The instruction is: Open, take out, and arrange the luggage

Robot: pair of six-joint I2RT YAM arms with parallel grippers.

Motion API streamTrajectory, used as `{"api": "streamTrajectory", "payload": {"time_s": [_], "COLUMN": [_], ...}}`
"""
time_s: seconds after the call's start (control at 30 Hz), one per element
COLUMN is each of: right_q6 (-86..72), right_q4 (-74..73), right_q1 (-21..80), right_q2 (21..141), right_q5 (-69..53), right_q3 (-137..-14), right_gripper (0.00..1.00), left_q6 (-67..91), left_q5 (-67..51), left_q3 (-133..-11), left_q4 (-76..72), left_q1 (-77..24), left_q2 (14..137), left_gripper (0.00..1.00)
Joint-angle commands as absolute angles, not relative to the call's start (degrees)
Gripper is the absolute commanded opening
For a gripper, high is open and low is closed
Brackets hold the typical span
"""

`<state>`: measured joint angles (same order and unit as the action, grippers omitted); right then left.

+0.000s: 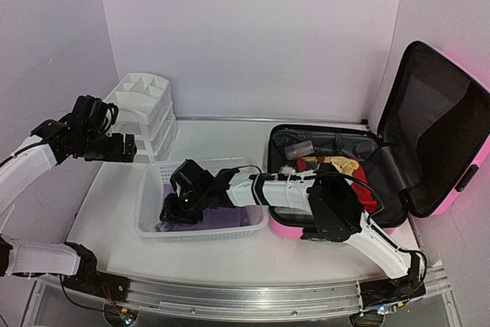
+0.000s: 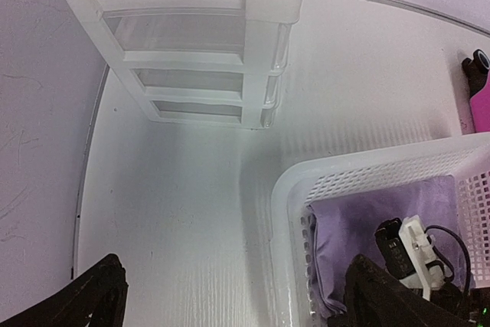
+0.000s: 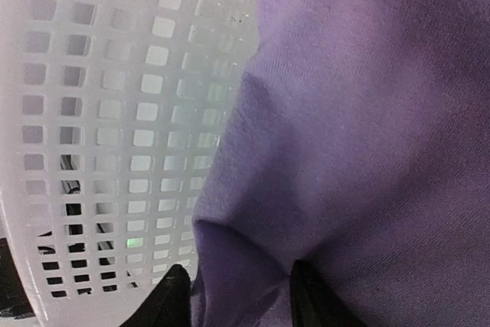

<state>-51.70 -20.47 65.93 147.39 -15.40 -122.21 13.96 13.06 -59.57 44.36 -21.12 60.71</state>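
Observation:
The luggage point(image 1: 468, 176), a bright-pink suitcase, lies open at the right with its black-lined lid point(image 1: 436, 124) standing up; red and yellow items and a grey pouch lie inside. A purple cloth point(image 1: 223, 220) point(image 3: 367, 112) lies in the white mesh basket point(image 1: 150, 193). My right gripper point(image 1: 173, 210) point(image 3: 237, 296) reaches down into the basket, its fingers apart on either side of a raised fold of the cloth. My left gripper point(image 1: 127, 147) point(image 2: 233, 300) hangs open over the bare table left of the basket point(image 2: 285, 189), holding nothing.
A white drawer organizer point(image 1: 145, 105) point(image 2: 191, 36) stands at the back left against the wall. The basket wall point(image 3: 115, 112) is close on the right gripper's left. White walls enclose the table on three sides. A pink edge of the luggage point(image 2: 482, 109) shows at the far right.

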Motion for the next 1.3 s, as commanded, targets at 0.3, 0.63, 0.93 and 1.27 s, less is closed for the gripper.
{"api": "streamTrajectory", "payload": {"time_s": [0.3,0.63,0.93,1.27], "right_q6": [-39.6,-22.1,-31.2,-31.2], "right_q4": [-36.5,-57.2,-74.5,-73.4], "right_q1": [63.8,57.3,49.5,43.4], "right_q2": [127.5,96.5,102.9,120.4], "right_q5": [-14.3,23.0,35.5,32.9], "right_q3": [-121.6,-93.6,-92.9,-105.5], "right_gripper": [0.79,0.98,0.98,0.85], "left_q6": [14.2,12.3,12.2,12.5], "left_q5": [13.4,15.0,16.0,13.9], "left_q3": [-59.5,-59.8,-59.9,-59.6], "left_q4": [42.3,42.3,41.7,41.7], "left_q1": [-20.7,-20.6,-19.9,-19.8], "left_q2": [60.7,60.8,61.7,60.4], "left_gripper": [0.99,0.99,0.99,1.0]}}
